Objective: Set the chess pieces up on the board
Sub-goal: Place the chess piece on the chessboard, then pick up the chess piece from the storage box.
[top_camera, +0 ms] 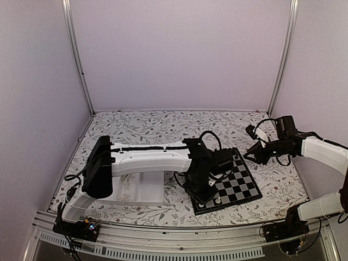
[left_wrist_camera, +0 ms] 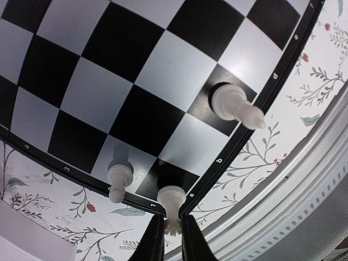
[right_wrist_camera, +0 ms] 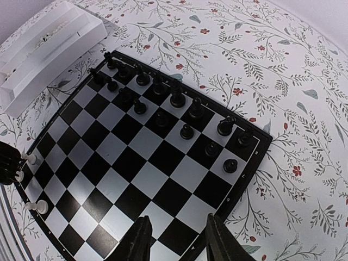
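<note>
The board (top_camera: 242,182) lies right of centre; its black and white checks fill the left wrist view (left_wrist_camera: 136,70). My left gripper (left_wrist_camera: 173,231) is shut on the crown of a white rook (left_wrist_camera: 172,198), which stands on the black corner square nearest the arms. Two more white pieces stand close by, one (left_wrist_camera: 119,176) on the neighbouring edge square and one (left_wrist_camera: 235,104) further along. Several black pieces (right_wrist_camera: 177,100) fill the board's far two rows (right_wrist_camera: 147,157). My right gripper (right_wrist_camera: 179,242) hovers open over the board's right side, nothing between its fingers.
A white compartment tray (top_camera: 138,190) sits left of the board under the left arm, and shows again in the right wrist view (right_wrist_camera: 49,43). The floral tablecloth (top_camera: 163,128) covers the table. A metal rail (left_wrist_camera: 304,185) runs along the near edge.
</note>
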Action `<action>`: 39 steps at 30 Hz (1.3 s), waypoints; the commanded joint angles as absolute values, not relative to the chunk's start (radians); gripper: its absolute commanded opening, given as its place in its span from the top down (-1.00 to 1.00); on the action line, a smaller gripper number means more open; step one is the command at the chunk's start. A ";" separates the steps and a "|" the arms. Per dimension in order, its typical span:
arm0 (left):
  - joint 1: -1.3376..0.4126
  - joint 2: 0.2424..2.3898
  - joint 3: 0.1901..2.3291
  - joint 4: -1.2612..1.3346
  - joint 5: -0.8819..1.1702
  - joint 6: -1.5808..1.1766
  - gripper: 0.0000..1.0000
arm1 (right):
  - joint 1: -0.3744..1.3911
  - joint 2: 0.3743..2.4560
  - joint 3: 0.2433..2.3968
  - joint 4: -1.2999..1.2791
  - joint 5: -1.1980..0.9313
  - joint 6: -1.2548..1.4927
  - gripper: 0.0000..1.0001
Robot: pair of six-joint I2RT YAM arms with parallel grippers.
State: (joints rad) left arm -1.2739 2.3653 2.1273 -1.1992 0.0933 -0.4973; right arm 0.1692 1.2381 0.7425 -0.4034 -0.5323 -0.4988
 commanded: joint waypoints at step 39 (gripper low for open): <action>-0.937 1.656 1.173 -1.011 -0.264 -0.759 0.44 | 0.199 1.217 0.758 -0.436 -0.629 -0.550 0.27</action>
State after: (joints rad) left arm -0.9787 1.6352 1.1919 -1.0523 -0.2420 -0.7044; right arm 0.1875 1.1946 0.7429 -0.4255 -0.6067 -0.5449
